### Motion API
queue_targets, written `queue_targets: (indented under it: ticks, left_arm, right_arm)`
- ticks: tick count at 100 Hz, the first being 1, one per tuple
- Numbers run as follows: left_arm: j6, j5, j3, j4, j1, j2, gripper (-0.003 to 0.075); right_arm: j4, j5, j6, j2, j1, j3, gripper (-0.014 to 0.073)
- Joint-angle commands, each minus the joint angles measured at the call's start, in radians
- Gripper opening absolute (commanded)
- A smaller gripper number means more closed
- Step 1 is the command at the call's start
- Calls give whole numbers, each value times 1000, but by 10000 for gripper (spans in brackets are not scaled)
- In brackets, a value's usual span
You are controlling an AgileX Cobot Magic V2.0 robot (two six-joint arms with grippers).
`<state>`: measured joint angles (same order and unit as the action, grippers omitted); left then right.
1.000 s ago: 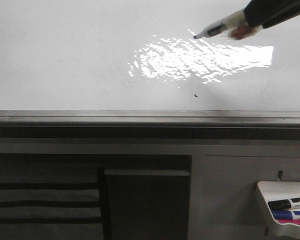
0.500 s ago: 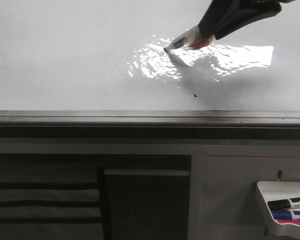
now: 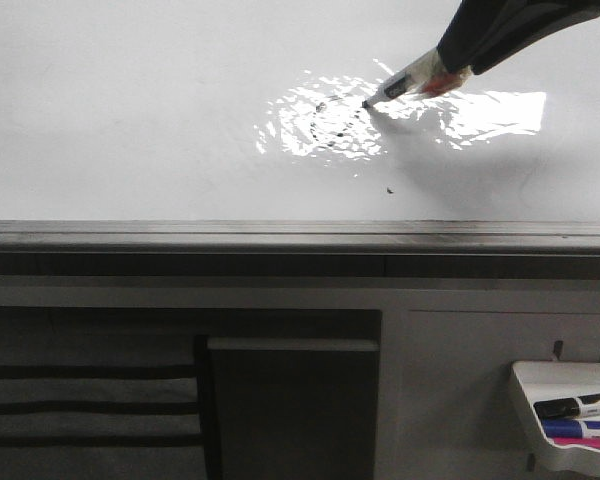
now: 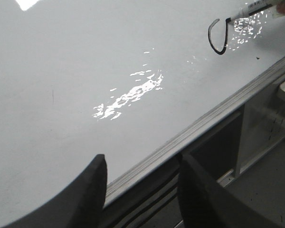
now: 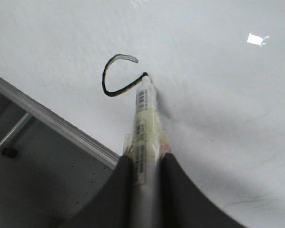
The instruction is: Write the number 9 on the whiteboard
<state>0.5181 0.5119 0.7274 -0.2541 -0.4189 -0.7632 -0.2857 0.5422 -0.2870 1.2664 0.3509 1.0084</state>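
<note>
The whiteboard (image 3: pixel 130 120) (image 4: pixel 85 57) (image 5: pixel 218 57) fills the upper part of the front view. My right gripper (image 3: pixel 456 63) (image 5: pixel 145 159) is shut on a white marker (image 3: pixel 405 85) (image 5: pixel 145 118) (image 4: pixel 256 6), whose black tip touches the board. The number 9 (image 3: pixel 314 120) (image 4: pixel 212 40) (image 5: pixel 105 81) stands as an open black curve shaped like a C, with the marker tip at one end of it. My left gripper (image 4: pixel 141 159) is open with nothing between its fingers, above the board's near edge and well away from the stroke.
A grey edge rail (image 3: pixel 280 235) (image 4: pixel 204 123) runs along the board's near side. A bright glare patch (image 3: pixel 480 110) lies around the stroke. A tiny black speck (image 3: pixel 391 189) sits below it. A white tray (image 3: pixel 532 385) with spare markers (image 3: pixel 575 407) hangs at lower right.
The marker came down leftward onto the board, then swept round and back to the right. A black curved stroke has appeared where the board was bare.
</note>
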Motion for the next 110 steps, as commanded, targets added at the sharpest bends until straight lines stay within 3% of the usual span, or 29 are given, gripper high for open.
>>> queue_targets:
  ticks: [1,22,53,80,98,110]
  left_arm:
    - [-12,-73,28,-18,3,3,312]
    - [-12,-73,28,-18,3,3,312]
    - [20,-34,48,-72,-24,3,312]
    - [173,174,187,-103,-235,-109,319]
    - [230,141,245,-103,-414,-238,398]
    - [243,89,285,-103,-507,-344,409]
  right_arm:
    - [34,-56,10,-15,-14,23,-57]
    - [30,105,10,51,8,14,-57]
    - [30,170,5,14,71,56,-57]
    - [30,357,-202,-125,209,129,-57]
    - [30,406,-242,-205,292,131,-57]
    - [30,414,-242,-239,321,131,-57]
